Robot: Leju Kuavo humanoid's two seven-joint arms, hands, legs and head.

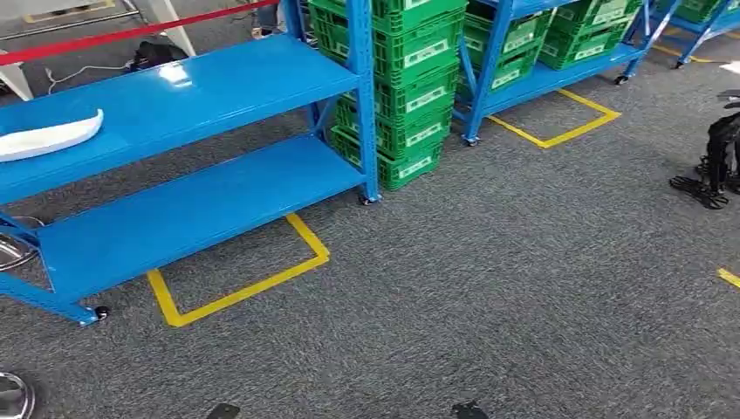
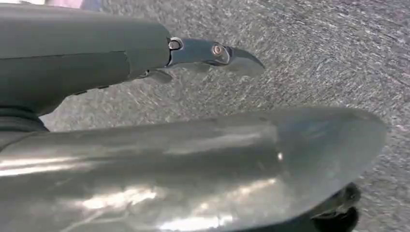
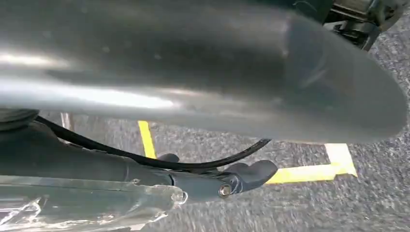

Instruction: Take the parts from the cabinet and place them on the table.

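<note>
A white curved part [image 1: 48,135] lies on the top shelf of a low blue cabinet rack [image 1: 201,96], at the far left of the head view. The rack's lower shelf [image 1: 192,214] is bare. My left hand [image 2: 159,159] hangs over grey carpet, its thick grey thumb and a dark finger [image 2: 212,50] stretched out apart with nothing between them. My right hand [image 3: 203,72] hangs the same way above the carpet and a yellow tape line, with a dark finger [image 3: 246,176] straight and nothing held. Both hands are far from the part.
Stacked green crates [image 1: 406,87] stand right of the rack, and a second blue rack [image 1: 541,52] with more crates stands behind. Yellow tape [image 1: 244,284] marks the floor. A black machine [image 1: 716,161] sits at the right edge. Open grey carpet [image 1: 489,297] spreads in front.
</note>
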